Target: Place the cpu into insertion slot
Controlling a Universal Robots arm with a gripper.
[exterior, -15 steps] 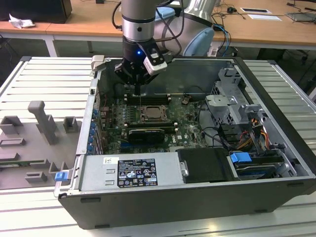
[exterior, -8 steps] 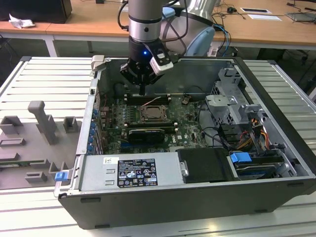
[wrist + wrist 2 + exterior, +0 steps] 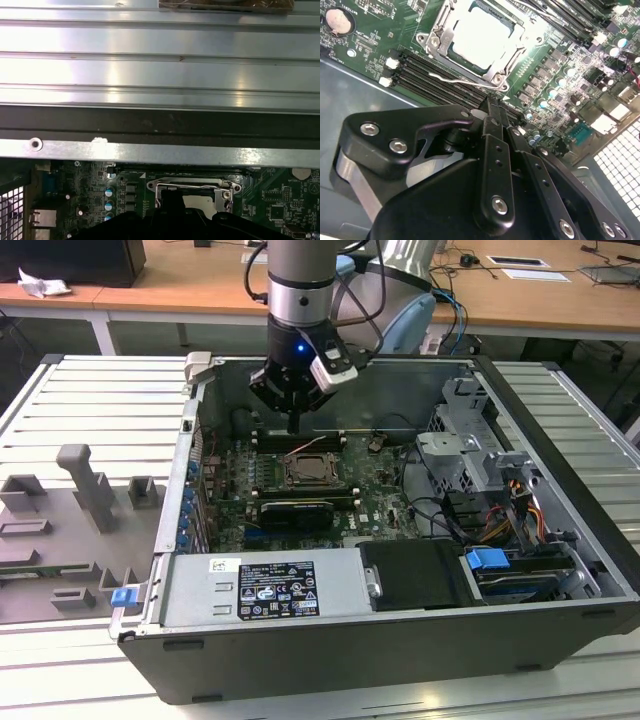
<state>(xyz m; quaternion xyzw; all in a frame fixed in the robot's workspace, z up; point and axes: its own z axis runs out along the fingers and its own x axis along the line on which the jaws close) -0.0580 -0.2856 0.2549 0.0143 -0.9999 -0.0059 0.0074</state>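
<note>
My pincer (image 3: 492, 107) hangs closed and empty just above the memory slots (image 3: 437, 80), because the cpu (image 3: 480, 37) already sits flat inside the insertion slot (image 3: 432, 40).

You've got the exterior view high and off the arm, looking down across the open case (image 3: 560, 540) with the arm coming in from the far side. Your second wrist view sits close behind the gripper (image 3: 492, 107), looking down its black links onto the green board (image 3: 365, 50) and the slot (image 3: 480, 40). Your first wrist view looks out flatter, over the case wall (image 3: 160, 75), catching the same slot (image 3: 192, 192)
</note>
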